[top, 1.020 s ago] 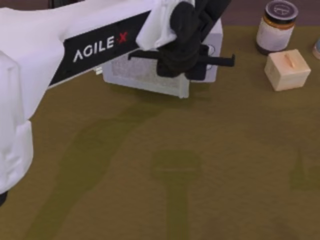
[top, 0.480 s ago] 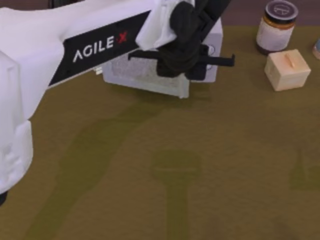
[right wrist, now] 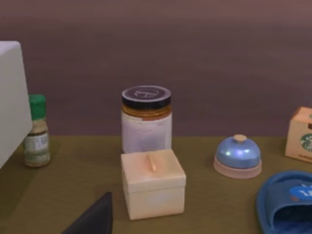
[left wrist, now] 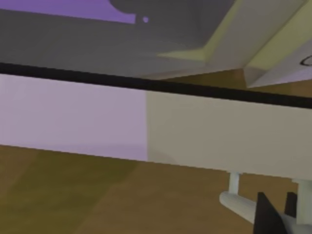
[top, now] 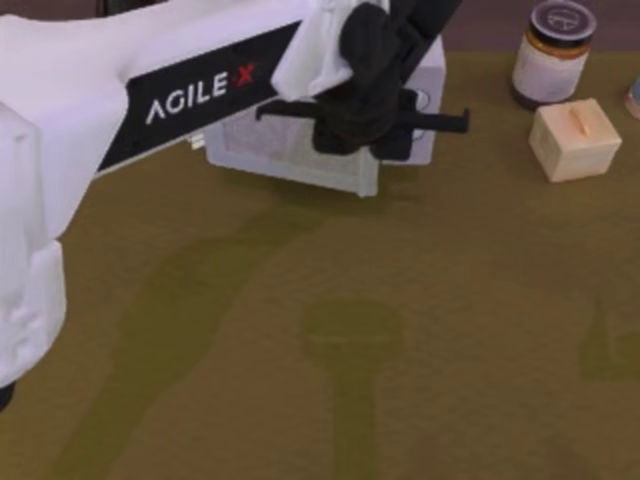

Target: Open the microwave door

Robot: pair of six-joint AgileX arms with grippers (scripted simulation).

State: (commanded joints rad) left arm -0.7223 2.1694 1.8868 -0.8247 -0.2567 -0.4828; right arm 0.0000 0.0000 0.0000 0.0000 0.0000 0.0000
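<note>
The white microwave point(top: 432, 72) stands at the back of the table, mostly under my left arm. Its door point(top: 285, 150), with a grey mesh window, stands swung a little out from the front. My left gripper point(top: 365, 125) hangs over the door's free edge. In the left wrist view the door point(left wrist: 219, 131) fills the middle, and my left gripper point(left wrist: 280, 214) is shut on the slim white handle point(left wrist: 239, 204). A dark part of my right gripper point(right wrist: 100, 219) shows in its wrist view, parked to the right of the microwave point(right wrist: 9, 97).
Right of the microwave stand a dark-lidded jar point(top: 553, 50) and a cream cube box point(top: 575, 140). The right wrist view also shows a green-capped spice bottle point(right wrist: 36, 131), a blue bell point(right wrist: 237, 156), a blue slipper point(right wrist: 287, 202) and a small carton point(right wrist: 300, 134).
</note>
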